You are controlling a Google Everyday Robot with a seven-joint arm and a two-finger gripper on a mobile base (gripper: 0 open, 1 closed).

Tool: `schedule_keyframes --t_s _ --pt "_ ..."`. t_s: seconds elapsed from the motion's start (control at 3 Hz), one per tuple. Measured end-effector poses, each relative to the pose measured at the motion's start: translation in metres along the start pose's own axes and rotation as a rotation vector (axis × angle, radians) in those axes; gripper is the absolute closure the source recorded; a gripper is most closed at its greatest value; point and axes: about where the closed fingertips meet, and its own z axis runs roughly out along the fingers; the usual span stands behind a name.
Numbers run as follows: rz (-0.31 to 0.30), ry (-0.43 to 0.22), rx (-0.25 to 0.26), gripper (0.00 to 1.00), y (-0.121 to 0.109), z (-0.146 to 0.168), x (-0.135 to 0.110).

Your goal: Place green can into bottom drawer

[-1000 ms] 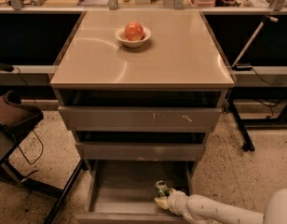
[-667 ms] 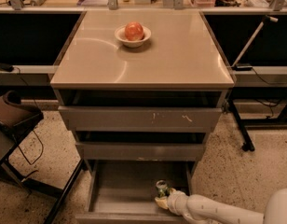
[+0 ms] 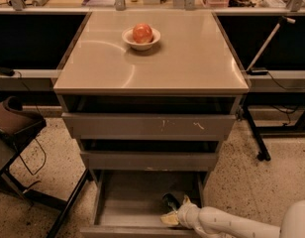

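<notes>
The green can [image 3: 170, 201] is tipped over on the floor of the bottom drawer [image 3: 132, 202], which is pulled out, at its right front. Only its dark body and silver top show. My gripper [image 3: 176, 210] reaches in from the lower right on a white arm [image 3: 231, 224]. It sits right against the can, low inside the drawer. It does not hold the can.
A white bowl with a red apple [image 3: 141, 35] sits on the cabinet top [image 3: 192, 63]. The scratched top drawer [image 3: 152, 126] and the plain middle drawer [image 3: 150, 160] are slightly out. A chair [image 3: 14, 128] stands at the left, and a table leg [image 3: 256, 143] at the right.
</notes>
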Motion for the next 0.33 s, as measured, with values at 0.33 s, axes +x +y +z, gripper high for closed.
schedule_keyframes --t_s 0.33 --pt "0.000 0.000 0.000 0.00 0.0000 0.0000 0.0000"
